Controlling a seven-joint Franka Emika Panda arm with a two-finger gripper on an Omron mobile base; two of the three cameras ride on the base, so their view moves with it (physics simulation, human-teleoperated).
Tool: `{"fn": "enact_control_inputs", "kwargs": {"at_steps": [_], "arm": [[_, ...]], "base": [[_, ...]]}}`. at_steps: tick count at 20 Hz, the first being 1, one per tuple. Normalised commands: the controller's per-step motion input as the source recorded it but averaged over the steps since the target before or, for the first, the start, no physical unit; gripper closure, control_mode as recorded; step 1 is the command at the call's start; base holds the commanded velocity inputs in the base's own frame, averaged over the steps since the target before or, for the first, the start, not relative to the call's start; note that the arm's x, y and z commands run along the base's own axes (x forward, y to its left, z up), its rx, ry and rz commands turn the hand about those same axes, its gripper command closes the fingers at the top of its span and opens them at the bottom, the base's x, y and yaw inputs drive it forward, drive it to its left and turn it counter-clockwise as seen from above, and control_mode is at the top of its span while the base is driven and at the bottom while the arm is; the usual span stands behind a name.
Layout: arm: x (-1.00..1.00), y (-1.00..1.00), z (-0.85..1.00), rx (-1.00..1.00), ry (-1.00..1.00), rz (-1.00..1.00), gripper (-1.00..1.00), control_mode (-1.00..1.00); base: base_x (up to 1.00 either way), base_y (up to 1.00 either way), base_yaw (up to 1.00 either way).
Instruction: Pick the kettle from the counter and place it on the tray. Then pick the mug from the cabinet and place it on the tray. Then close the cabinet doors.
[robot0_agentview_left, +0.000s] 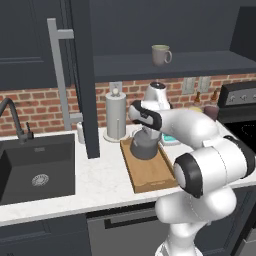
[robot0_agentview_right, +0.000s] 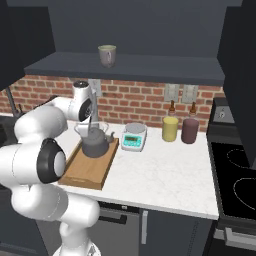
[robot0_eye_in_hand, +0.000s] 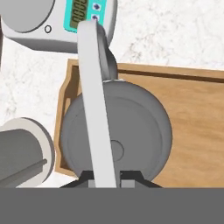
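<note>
Behind the arm (robot0_agentview_left: 200, 130), kettle (robot0_agentview_left: 144, 146) half-hidden

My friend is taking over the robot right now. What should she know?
Gripper: shut on the kettle's thin handle.
Kettle: on the far end of the wooden tray.
Mug: on the cabinet shelf, untouched.
Cabinet door: open.
Done: kettle carried to the tray.
Left: let go of the kettle, bring the mug to the tray, close the doors.
</note>
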Motion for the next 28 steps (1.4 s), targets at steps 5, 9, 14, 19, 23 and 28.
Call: {"fn": "enact_control_inputs", "kwargs": {"at_steps": [5, 9, 14, 19, 23, 28], "arm": [[0.18, 0.0, -0.25, 0.02, 0.0, 0.0, 1.0, -1.0], [0.12, 0.0, -0.21, 0.01, 0.0, 0.0, 1.0, -1.0], [0.09, 0.0, -0.18, 0.01, 0.03, 0.0, 1.0, -1.0], [0.03, 0.01, -0.21, 0.0, 0.04, 0.0, -1.0, -1.0], [0.0, 0.03, -0.21, 0.0, -0.04, 0.0, -1.0, -1.0], [0.0, 0.0, -0.06, 0.0, -0.1, -0.01, -1.0, -1.0]], "base": [[0.0, 0.0, 0.0], [0.0, 0.0, 0.0], [0.0, 0.0, 0.0], [0.0, 0.0, 0.0], [0.0, 0.0, 0.0], [0.0, 0.0, 0.0]]}}
